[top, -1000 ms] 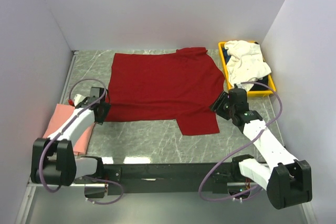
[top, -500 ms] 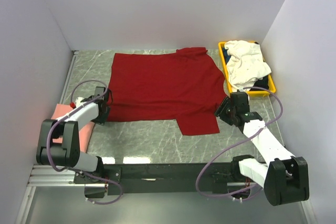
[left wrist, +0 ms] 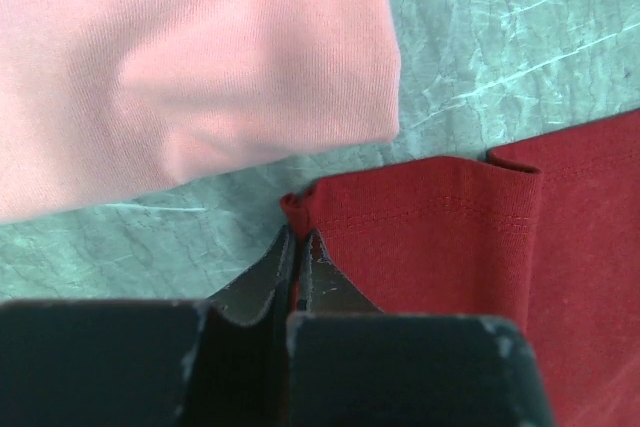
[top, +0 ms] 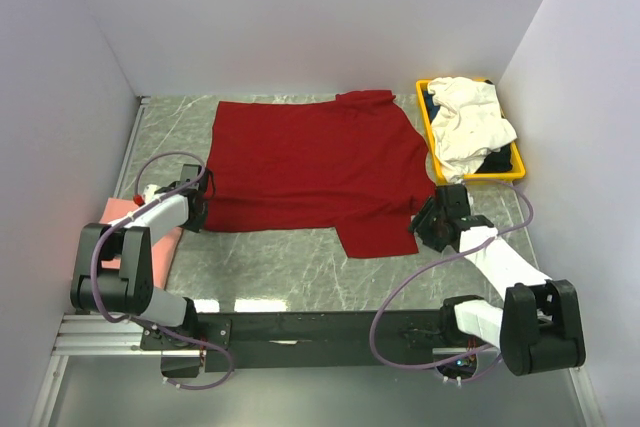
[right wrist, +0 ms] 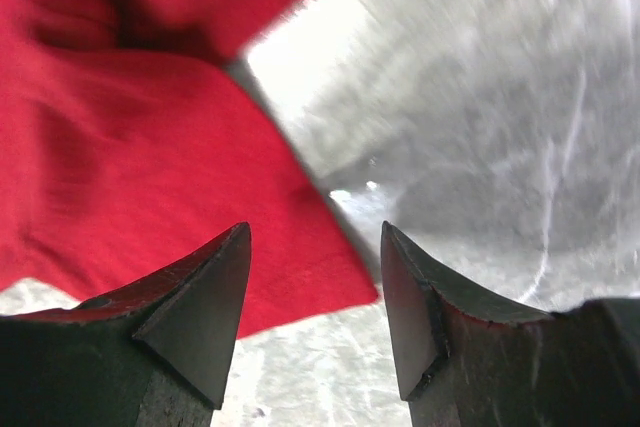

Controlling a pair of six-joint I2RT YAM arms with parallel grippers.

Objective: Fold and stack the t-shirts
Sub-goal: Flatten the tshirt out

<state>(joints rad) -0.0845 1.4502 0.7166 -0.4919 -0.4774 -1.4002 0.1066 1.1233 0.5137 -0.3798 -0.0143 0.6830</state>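
Grip at the near-left hem corner: left gripper [left wrist: 298, 247] is pinched tight on the large dark red cotton t-shirt [top: 310, 167], which is spread flat mid-table, likely to carry that edge over for a fold. Right gripper [right wrist: 315, 232] has jaws wide at the near-right sleeve corner, holding nothing. Folded salmon-pink cloth shirt [left wrist: 190, 57] lies just beside the pinched corner. Crumpled white shirt [top: 470, 122] sits in the yellow plastic bin [top: 425, 112], close on the right. Grey marbled tabletop [top: 280, 267] in front gives room to move.
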